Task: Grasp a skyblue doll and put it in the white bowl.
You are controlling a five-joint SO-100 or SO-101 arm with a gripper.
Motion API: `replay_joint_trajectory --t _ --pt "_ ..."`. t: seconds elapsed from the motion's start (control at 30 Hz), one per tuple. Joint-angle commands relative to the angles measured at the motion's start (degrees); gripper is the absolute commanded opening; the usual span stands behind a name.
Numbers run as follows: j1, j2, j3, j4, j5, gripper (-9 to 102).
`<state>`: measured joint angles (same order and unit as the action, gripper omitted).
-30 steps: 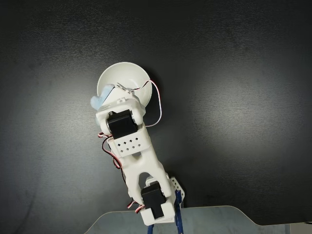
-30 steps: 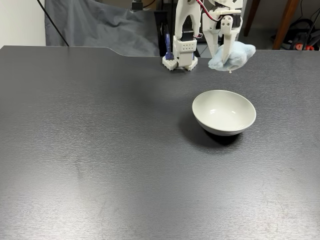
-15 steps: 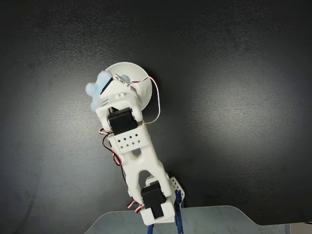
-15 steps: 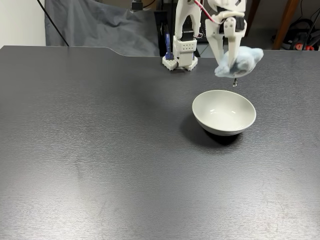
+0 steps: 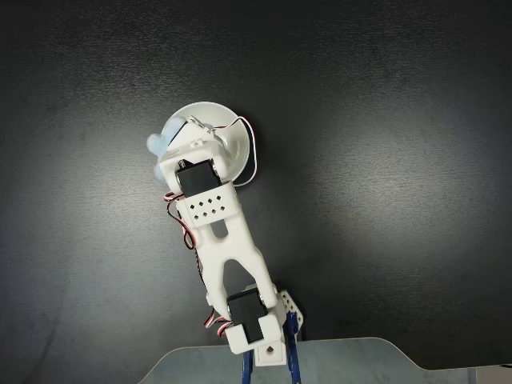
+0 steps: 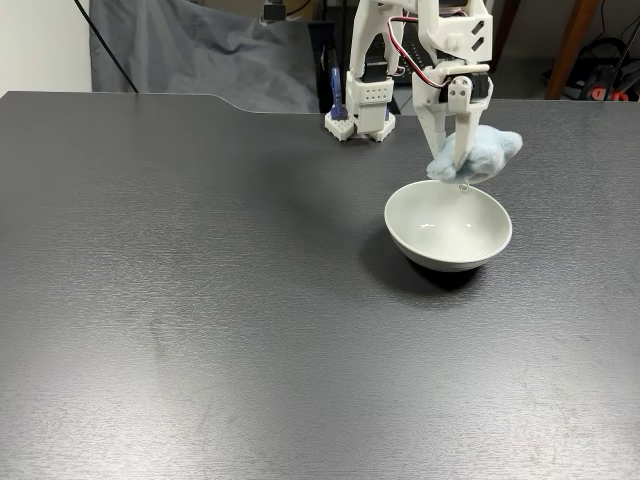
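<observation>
In a fixed view from the front, my gripper (image 6: 452,160) is shut on the skyblue doll (image 6: 484,155), a fluffy pale-blue plush. It hangs just above the far rim of the white bowl (image 6: 448,226), and its small metal ring dangles over the bowl's inside. From above, the arm covers most of the white bowl (image 5: 232,138). There a lobe of the skyblue doll (image 5: 156,145) sticks out past the bowl's left edge, beside the gripper (image 5: 178,136).
The arm's base (image 6: 362,105) stands at the table's far edge in the front fixed view. A grey cloth (image 6: 190,50) hangs behind the dark table (image 6: 200,300). A pale area shows beyond the table's curved edge in the fixed view from above.
The gripper has come down and forward with the doll, from well above the table's far side to just over the bowl's rim. The arm has stretched out further.
</observation>
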<state>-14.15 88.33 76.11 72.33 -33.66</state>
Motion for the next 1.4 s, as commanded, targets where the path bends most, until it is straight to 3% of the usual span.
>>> replay_joint_trajectory --t 0.0,0.37,0.77,1.07,1.37 --pt "-0.1 1.1 -1.5 -1.5 0.8 -1" --pt "2.1 1.0 -0.6 -1.6 0.8 1" --pt "7.8 1.1 -0.5 -1.4 0.7 37" --pt "8.1 5.1 -8.0 -1.5 1.1 39" --pt "15.0 21.6 -19.4 4.0 23.8 39"
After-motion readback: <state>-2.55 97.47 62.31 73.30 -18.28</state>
